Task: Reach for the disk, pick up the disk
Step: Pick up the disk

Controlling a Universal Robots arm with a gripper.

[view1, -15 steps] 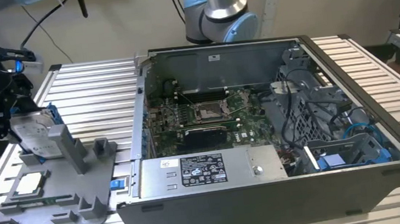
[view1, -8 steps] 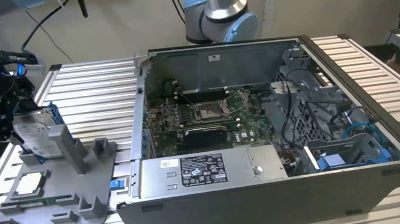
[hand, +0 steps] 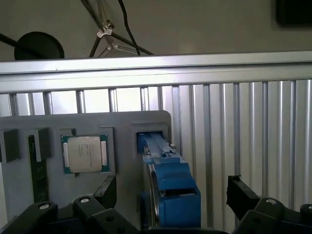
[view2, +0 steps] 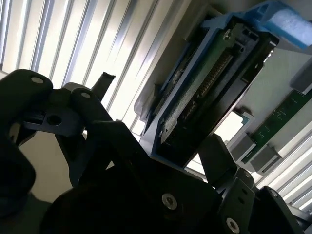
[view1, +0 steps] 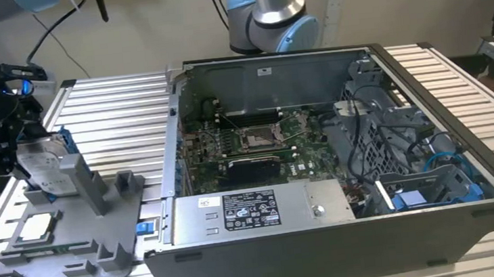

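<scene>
A ribbed aluminium tabletop [view1: 116, 97] carried an open grey metal computer case [view1: 329, 239] and, toward the exterior view's left, a flat grey plastic fixture plate [view1: 60, 262]. The flat rectangular silver-grey metal disk [view1: 43, 165], white-labelled and framed by a bright blue plastic bracket, stood on edge in a slot of that plate, near a small square silver chip [hand: 84, 153]. The black tool [hand: 170, 187] hung over the disk with its jaws wide. Its fingers [hand: 239, 192] stood one on each side, apart from the disk and holding nothing. The disk looked rigid, fairly heavy and smooth-faced, and likely sensitive to knocks. A square grip across its two broad faces, near the upper edge, seemed safest.
</scene>
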